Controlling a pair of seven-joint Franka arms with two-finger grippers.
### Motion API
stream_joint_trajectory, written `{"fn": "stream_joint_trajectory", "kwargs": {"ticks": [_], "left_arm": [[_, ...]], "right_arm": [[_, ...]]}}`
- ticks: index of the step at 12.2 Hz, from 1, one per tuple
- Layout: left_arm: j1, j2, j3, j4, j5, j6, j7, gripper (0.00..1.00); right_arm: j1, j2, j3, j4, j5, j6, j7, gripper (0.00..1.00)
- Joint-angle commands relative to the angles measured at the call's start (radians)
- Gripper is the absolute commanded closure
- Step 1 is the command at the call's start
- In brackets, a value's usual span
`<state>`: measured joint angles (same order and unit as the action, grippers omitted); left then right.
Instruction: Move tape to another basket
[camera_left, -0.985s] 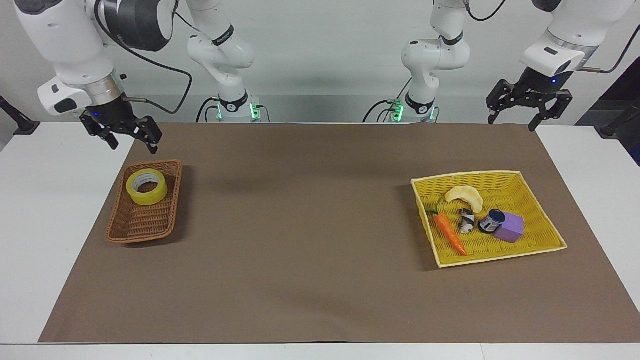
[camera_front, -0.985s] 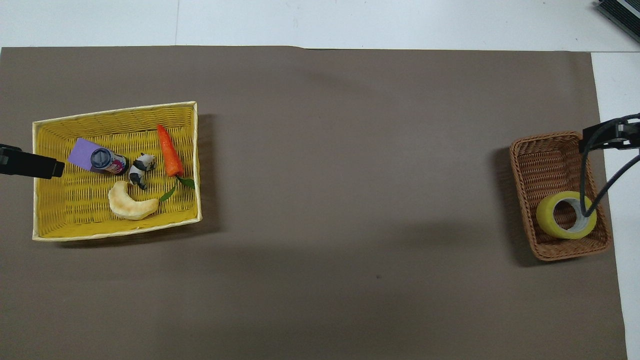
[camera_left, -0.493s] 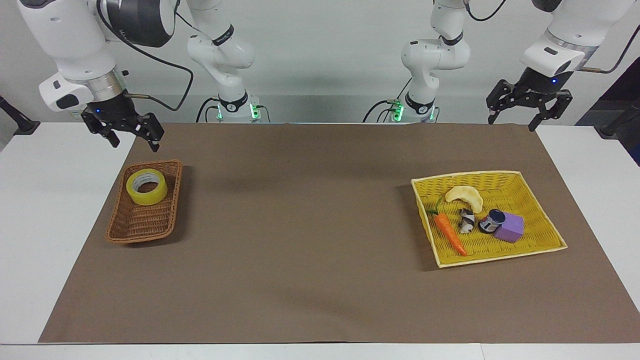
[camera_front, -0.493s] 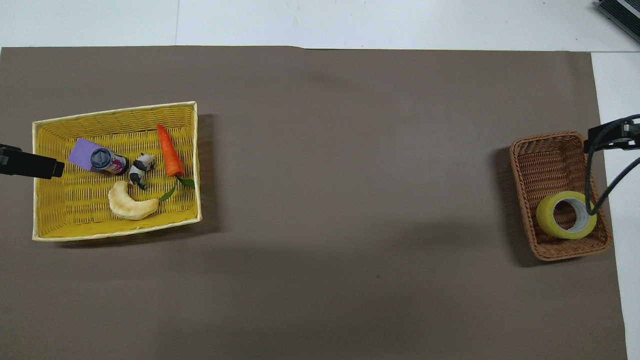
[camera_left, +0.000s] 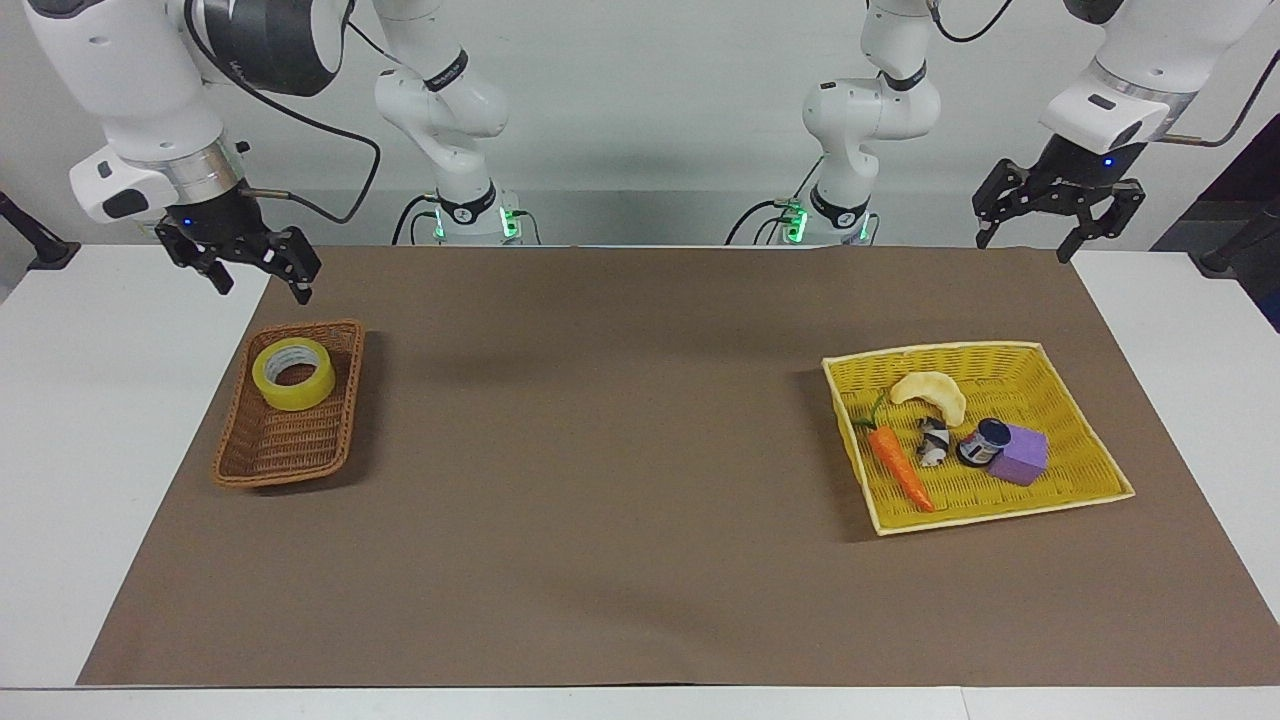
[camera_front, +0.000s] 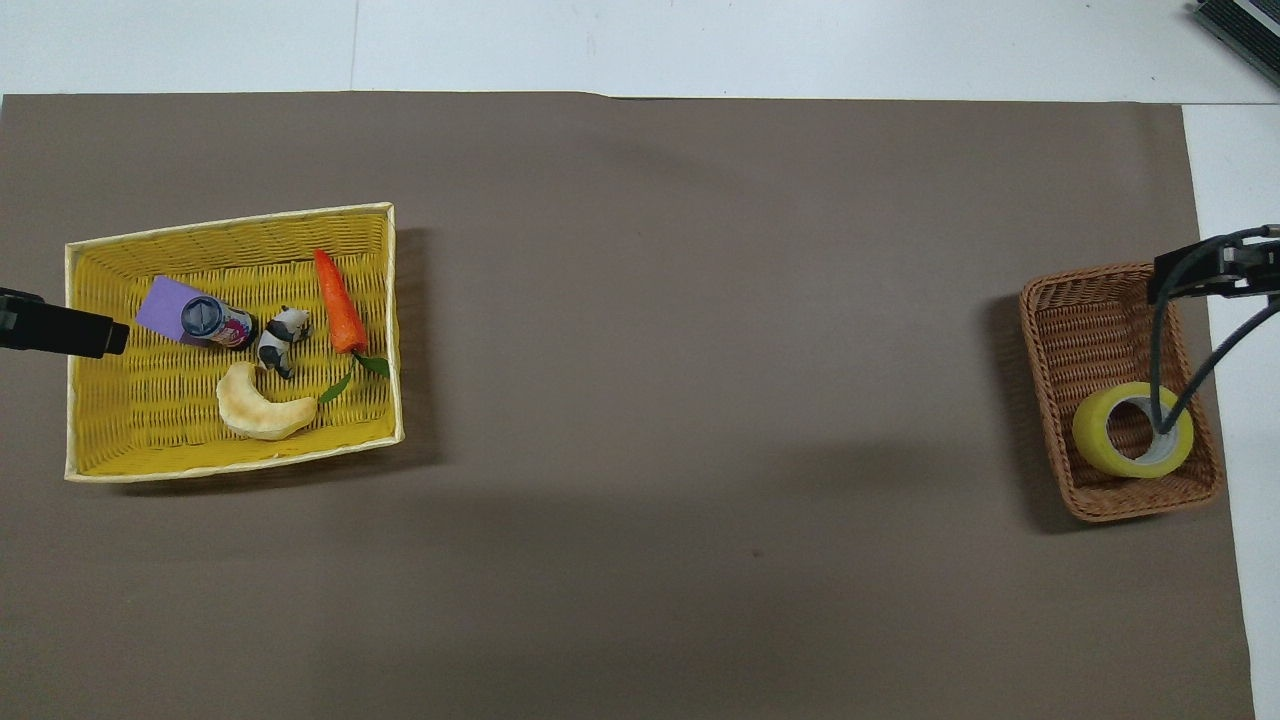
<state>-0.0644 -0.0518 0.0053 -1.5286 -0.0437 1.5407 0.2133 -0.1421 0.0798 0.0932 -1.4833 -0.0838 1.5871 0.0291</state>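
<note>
The tape (camera_left: 293, 372) lies flat, hole up, in the brown wicker basket (camera_left: 289, 448) at the right arm's end of the tabletop (camera_left: 620, 420), in the part of the basket nearer the robots. The facing view shows both tools whole: the right tool (camera_left: 257, 272) hangs in the air with its fingers spread and nothing between them, above the brown mat's edge just beside the basket's robot-side rim, apart from the tape and touching nothing. The left tool (camera_left: 1028, 240), also spread and empty, waits in the air above the mat's corner at the left arm's end. In the overhead view only a dark tip of each tool shows: the right tool's (camera_front: 1215, 268) at the frame's edge over the basket's rim (camera_front: 1100, 275), with a black cable crossing the tape (camera_front: 1098, 437), and the left tool's (camera_front: 60, 334) over the wall of the yellow tray (camera_front: 230, 455). That view shows the tray's contents from above: a carrot (camera_front: 338, 302), a small panda figure (camera_front: 280, 338), a crescent-shaped bun (camera_front: 262, 406), a small jar (camera_front: 212, 322) and a purple block (camera_front: 162, 305) touching the jar.
</note>
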Motion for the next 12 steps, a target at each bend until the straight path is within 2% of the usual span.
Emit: {"fn": "stream_joint_trajectory", "kwargs": {"ticks": [1, 2, 4, 5, 7, 8, 12], "left_arm": [[0.003, -0.002, -0.002, 0.013, 0.015, -0.019, -0.002, 0.0], [0.003, -0.002, -0.002, 0.013, 0.015, -0.019, -0.002, 0.0], [0.003, -0.002, -0.002, 0.013, 0.015, -0.019, -0.002, 0.0], [0.003, -0.002, -0.002, 0.013, 0.015, -0.019, 0.0, 0.0], [0.003, -0.002, -0.002, 0.013, 0.015, -0.019, 0.0, 0.0], [0.003, -0.002, -0.002, 0.013, 0.015, -0.019, -0.002, 0.0], [0.003, -0.002, -0.002, 0.013, 0.015, -0.019, -0.002, 0.0]], "right_arm": [[0.192, -0.02, -0.204, 0.012, 0.024, -0.009, -0.027, 0.0], [0.253, -0.022, -0.275, 0.012, 0.029, -0.018, -0.028, 0.0], [0.243, -0.037, -0.276, 0.014, 0.026, -0.042, -0.032, 0.0], [0.202, -0.038, -0.232, 0.015, 0.025, -0.07, -0.056, 0.0], [0.049, -0.04, -0.048, 0.082, 0.019, -0.126, -0.049, 0.0], [0.024, -0.035, -0.012, 0.096, 0.019, -0.134, -0.043, 0.0], [0.027, -0.043, -0.009, 0.095, 0.03, -0.127, -0.028, 0.0]]}}
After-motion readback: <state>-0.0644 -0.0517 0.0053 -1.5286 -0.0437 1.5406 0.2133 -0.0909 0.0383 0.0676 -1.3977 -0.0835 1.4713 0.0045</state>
